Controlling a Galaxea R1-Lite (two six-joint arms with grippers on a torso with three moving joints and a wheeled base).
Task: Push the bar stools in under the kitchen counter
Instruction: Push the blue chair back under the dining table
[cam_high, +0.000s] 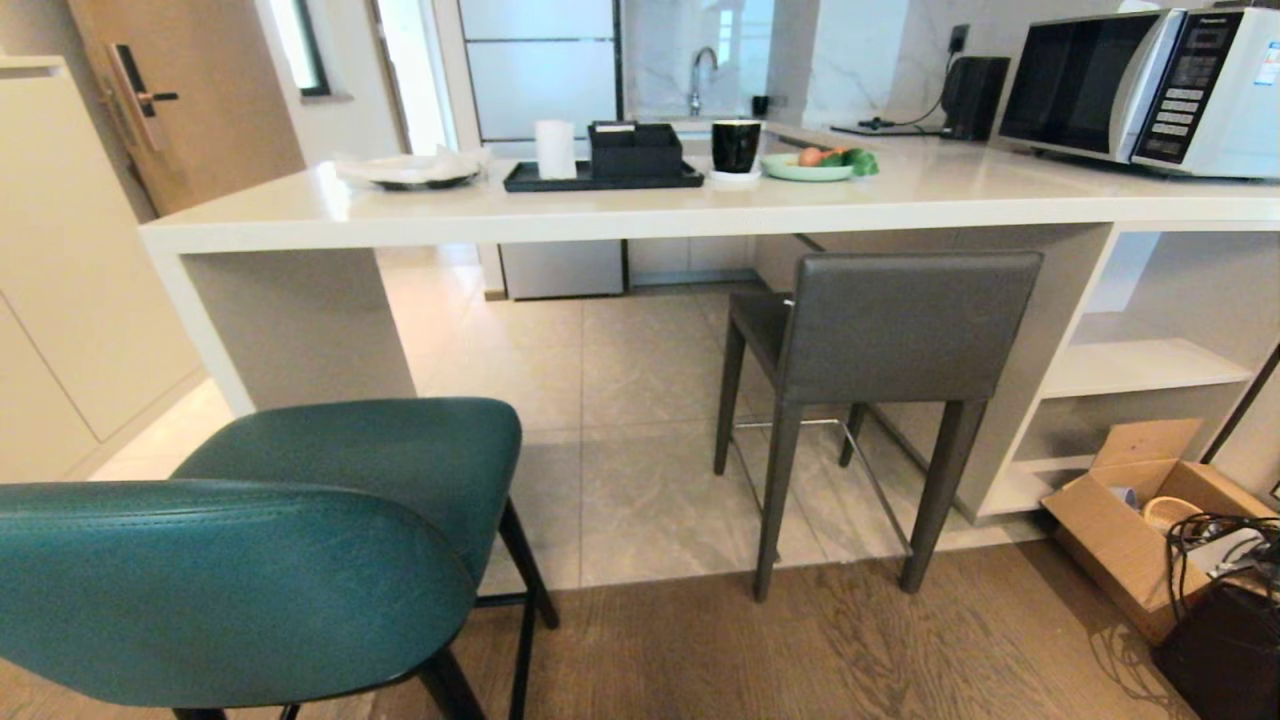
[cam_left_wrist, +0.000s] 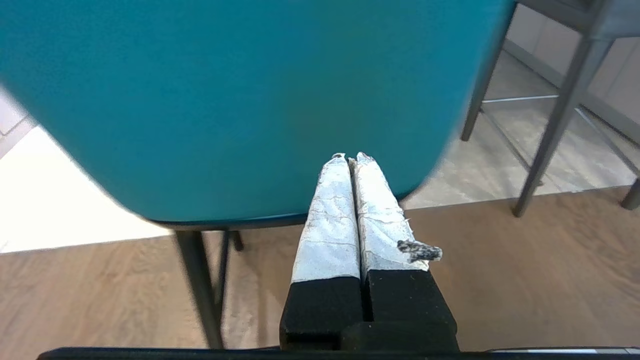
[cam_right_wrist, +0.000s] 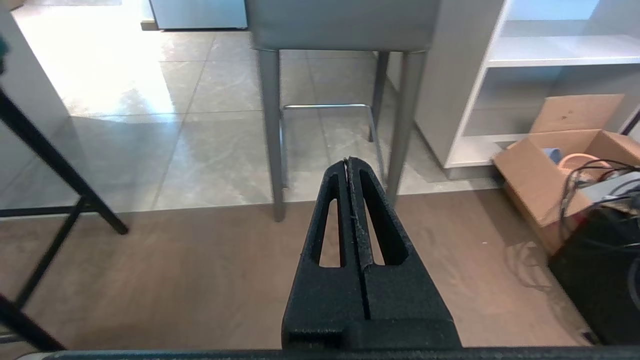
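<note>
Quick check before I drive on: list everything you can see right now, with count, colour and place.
teal stool: 1, teal, nearest, out from counter
grey stool: 1, dark grey, seat under counter
kitchen counter: 1, off-white, ahead
microwave: 1, white, counter's right end
tray: 1, black, on counter
cup: 1, black, beside tray
green plate: 1, with food, on counter
cardboard box: 1, brown, floor right
left claw: shut, behind teal stool's back
right claw: shut, facing grey stool
</note>
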